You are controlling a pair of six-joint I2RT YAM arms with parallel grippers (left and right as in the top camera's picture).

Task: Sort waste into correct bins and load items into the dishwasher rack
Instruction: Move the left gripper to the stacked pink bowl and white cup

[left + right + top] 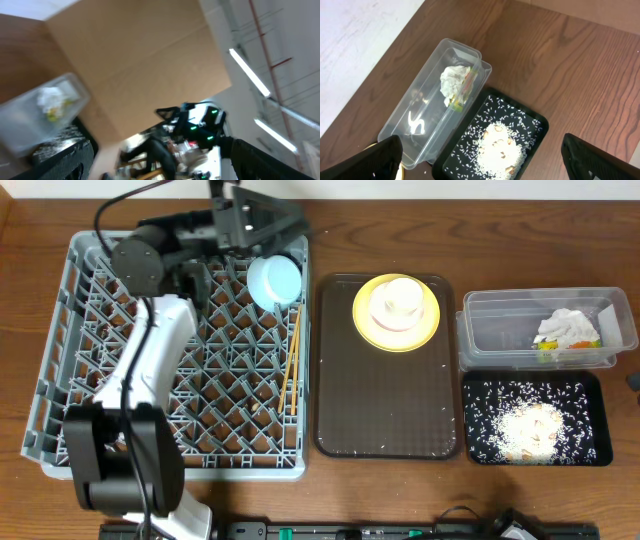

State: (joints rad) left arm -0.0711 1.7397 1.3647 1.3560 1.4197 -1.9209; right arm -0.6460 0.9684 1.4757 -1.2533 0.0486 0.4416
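Showing a late stage of sorting: the crumpled white paper tissue and the small green-and-orange snack wrapper lie inside the clear plastic rectangular tub, and the whitish rice-like food scraps are heaped in the shallow black rectangular tray. Both bins sit at the table's right edge. A few loose grains dot the dark-brown serving tray (too small to count).

Loading is judged about half done. In the large square grey plastic dishwasher rack, one small light-blue dish sits at the far right corner, and one pair of wooden chopsticks lies along the right edge. Not yet loaded is one round yellow plate at the serving tray's far end. It carries a white vessel: bowl, cup or both nested, not distinguishable.

The left gripper hovers just beyond the dish, jaws wide and empty. The right gripper hangs off to the side of the bins, jaws wide, holding nothing.

Counts: two bins, one rack, one tissue, one wrapper.
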